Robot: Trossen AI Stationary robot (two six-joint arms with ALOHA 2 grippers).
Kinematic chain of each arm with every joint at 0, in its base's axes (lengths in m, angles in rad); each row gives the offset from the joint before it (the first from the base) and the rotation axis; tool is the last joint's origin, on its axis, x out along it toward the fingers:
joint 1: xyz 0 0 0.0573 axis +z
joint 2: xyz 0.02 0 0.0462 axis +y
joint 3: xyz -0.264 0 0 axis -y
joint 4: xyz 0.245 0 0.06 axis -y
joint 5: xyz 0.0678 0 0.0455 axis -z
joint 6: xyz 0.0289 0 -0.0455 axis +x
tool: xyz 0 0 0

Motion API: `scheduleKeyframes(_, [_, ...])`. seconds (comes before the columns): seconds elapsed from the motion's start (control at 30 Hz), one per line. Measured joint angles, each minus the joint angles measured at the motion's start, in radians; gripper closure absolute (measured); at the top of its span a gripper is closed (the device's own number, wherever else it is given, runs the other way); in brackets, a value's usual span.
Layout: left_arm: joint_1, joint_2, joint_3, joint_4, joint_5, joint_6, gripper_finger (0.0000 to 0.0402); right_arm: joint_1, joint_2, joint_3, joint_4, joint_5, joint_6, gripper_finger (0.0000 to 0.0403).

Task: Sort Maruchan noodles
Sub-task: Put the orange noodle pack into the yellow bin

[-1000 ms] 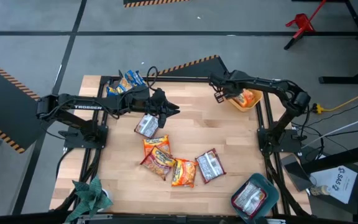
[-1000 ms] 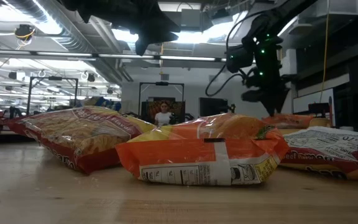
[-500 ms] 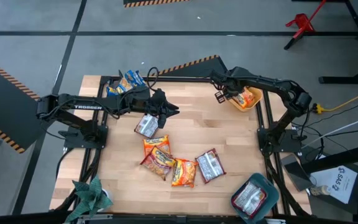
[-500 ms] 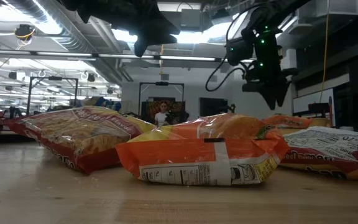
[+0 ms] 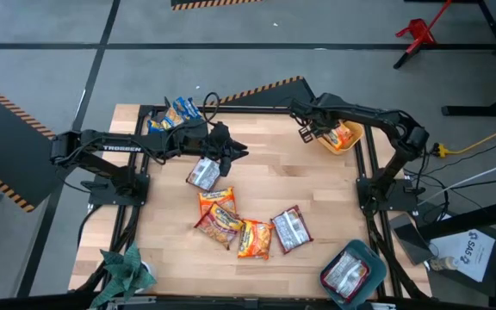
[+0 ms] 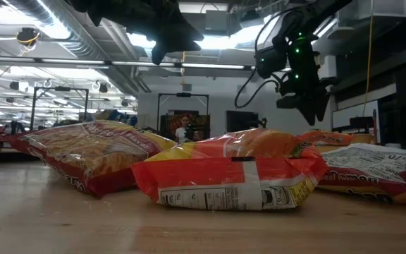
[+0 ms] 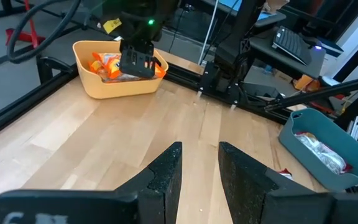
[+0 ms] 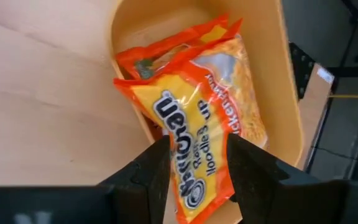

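Note:
Several Maruchan noodle packets lie flat on the wooden table: a silver one (image 5: 203,174), orange ones (image 5: 216,200) (image 5: 254,239) and another silver one (image 5: 291,228). My left gripper (image 5: 235,153) (image 7: 201,168) hovers open just beyond the first silver packet, with nothing between its fingers. My right gripper (image 5: 304,132) (image 8: 197,165) hangs open over the near-left rim of the yellow bin (image 5: 357,134). Its fingers point down at an orange packet (image 8: 197,130) that lies in the bin on top of another. In the low view the right gripper (image 6: 314,113) is clear of everything.
A grey bin (image 5: 155,117) with blue-and-yellow packets (image 5: 179,112) stands at the far left corner. A teal bin (image 5: 362,255) holding a silver packet sits at the near right corner. Black frame rails run along the table's edges. Bare wood lies between the packets and the yellow bin.

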State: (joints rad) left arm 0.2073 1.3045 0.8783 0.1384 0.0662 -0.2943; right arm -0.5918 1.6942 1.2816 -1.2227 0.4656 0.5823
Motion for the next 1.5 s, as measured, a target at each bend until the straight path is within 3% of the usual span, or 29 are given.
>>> scheduleKeyframes(0.43, [0.000, 0.000, 0.000, -0.012, -0.002, 0.000, 0.0302, -0.060, 0.076, 0.000, 0.058, 0.037, -0.063, 0.0260])
scheduleKeyframes(0.73, [0.000, 0.000, 0.000, -0.022, -0.010, 0.008, 0.0302, -0.103, 0.076, 0.000, 0.131, -0.032, -0.110, 0.0301])
scheduleKeyframes(0.93, [0.000, 0.000, 0.000, -0.030, -0.010, 0.009, 0.0302, -0.057, 0.023, 0.000, 0.106, -0.069, -0.127, 0.0320])
scheduleKeyframes(1.13, [0.000, 0.000, 0.000, -0.033, -0.001, 0.009, 0.0302, 0.003, -0.016, 0.000, -0.083, -0.173, -0.074, 0.0341])
scheduleKeyframes(1.5, [0.000, 0.000, 0.000, -0.034, 0.003, 0.013, 0.0302, 0.079, 0.015, 0.000, -0.031, -0.174, -0.094, 0.0398])
